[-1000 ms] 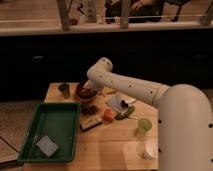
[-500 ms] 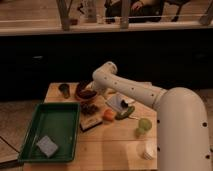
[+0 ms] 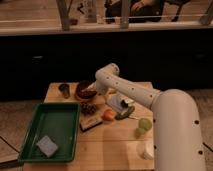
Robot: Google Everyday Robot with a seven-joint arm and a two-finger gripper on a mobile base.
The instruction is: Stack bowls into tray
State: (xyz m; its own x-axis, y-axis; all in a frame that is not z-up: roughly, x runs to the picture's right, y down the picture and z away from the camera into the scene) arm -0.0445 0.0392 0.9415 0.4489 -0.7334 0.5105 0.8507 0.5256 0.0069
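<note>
Slightly lower and more to the right than half a second ago stands the bend of the white arm (image 3: pixel 131 91); the things on the table (image 3: pixel 107 147) lie as they did before. The claw (image 3: pixel 101 92) hangs from this bend just over the far part of the table, mostly covered by the arm, so we cannot tell if it is apart or together.

Far to the left of the claw and nearer to us lies the green tray (image 3: pixel 61 120), with a grey-blue sponge (image 3: pixel 47 146) in its near corner. Left of the claw, at about the same depth, stands a small dark cup (image 3: pixel 64 89). Just beside the claw on its left sits the dark reddish bowl (image 3: pixel 85 92), on the table and outside the tray; we cannot tell if the claw touches its rim.

A little in front of the claw lies a dark knobby lump (image 3: pixel 90 107), and nearer to us a brown bar (image 3: pixel 91 123). To the right and in front of the claw we see a small orange thing (image 3: pixel 108 115), a white thing (image 3: pixel 118 103) and a long green thing (image 3: pixel 125 112). Well to the right and nearer to us lie two pale green fruits (image 3: pixel 144 123), then a white cup (image 3: pixel 146 150).
</note>
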